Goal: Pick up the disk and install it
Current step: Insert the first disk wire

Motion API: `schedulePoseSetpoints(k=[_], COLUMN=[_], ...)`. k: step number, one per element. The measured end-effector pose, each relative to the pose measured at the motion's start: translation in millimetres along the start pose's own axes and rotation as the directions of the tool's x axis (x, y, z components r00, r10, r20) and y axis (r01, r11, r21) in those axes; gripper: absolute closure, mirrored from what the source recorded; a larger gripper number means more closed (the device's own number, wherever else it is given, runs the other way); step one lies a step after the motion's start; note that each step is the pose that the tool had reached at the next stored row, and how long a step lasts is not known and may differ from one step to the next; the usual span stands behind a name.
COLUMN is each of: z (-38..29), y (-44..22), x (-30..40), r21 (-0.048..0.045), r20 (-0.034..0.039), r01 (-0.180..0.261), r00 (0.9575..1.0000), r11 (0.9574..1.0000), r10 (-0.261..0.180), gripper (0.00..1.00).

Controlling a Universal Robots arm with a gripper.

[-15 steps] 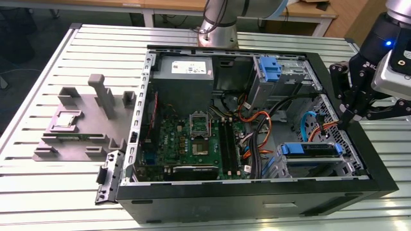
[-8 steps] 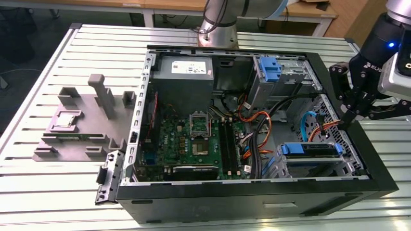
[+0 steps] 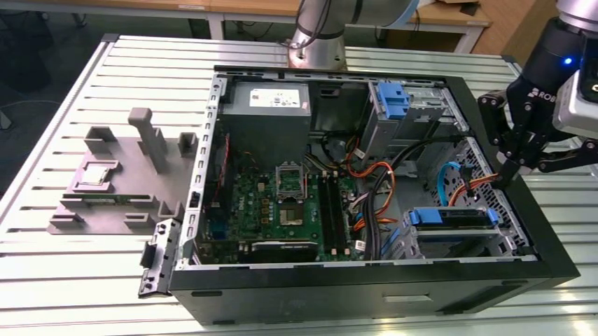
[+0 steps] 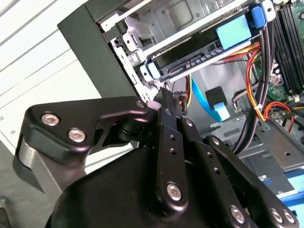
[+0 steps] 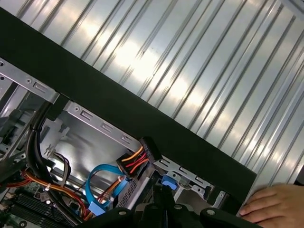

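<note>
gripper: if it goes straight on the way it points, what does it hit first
Likely the orange power cables and their connector at the case's black edge, just below the gripper; depth is unclear.

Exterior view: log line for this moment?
gripper shut, empty, at black computer case | silver-grey disk in blue caddy inside case | hand on case

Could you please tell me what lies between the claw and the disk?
In the exterior view, orange and blue cables run across the stretch between the claw and the disk.

A hand (image 5: pixel 273 203) (a person's) runs off the first wrist view's edge.
</note>
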State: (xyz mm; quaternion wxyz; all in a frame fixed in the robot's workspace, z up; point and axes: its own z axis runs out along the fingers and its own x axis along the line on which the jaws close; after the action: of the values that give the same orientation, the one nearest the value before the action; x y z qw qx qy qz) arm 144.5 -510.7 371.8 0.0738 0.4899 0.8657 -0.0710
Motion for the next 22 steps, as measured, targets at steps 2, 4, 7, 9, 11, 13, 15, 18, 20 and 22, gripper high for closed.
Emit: schedulePoseSetpoints(k=[2, 4, 7, 9, 11, 13, 15, 18, 20, 22], z=[0.1, 0.2, 0.6, 0.9, 1.4, 1.5, 1.5, 2.0, 3.0, 4.4], y=[0.3, 0.5, 0.5, 0.7, 0.9, 1.6, 2.9, 4.0, 4.4, 4.9], x=[-0.1, -0.2, -0.1, -0.1, 0.0, 0.8, 2.1, 3.0, 3.2, 3.4], r21=[-0.0018, -0.006, -0.0138, -0.0178, -0.0194, -0.0182, -0.0182, -0.0195, -0.0217, -0.0229], r20=[0.0007, 0.0018, 0.0042, 0.0056, 0.007, 0.0095, 0.0105, 0.0114, 0.0124, 0.013], r01=[0.009, 0.03, 0.069, 0.09, 0.1, 0.104, 0.106, 0.113, 0.123, 0.128], r00=[1.0, 0.9996, 0.9976, 0.996, 0.9949, 0.9946, 0.9944, 0.9935, 0.9924, 0.9917], r11=[1.0, 0.9995, 0.9975, 0.9958, 0.9948, 0.9945, 0.9942, 0.9934, 0.9922, 0.9914], r10=[-0.009, -0.03, -0.069, -0.09, -0.1, -0.103, -0.106, -0.113, -0.123, -0.128], gripper=[0.9, 0.9, 0.9, 0.9, 0.9, 0.89, 0.83, 0.76, 0.76, 0.75])
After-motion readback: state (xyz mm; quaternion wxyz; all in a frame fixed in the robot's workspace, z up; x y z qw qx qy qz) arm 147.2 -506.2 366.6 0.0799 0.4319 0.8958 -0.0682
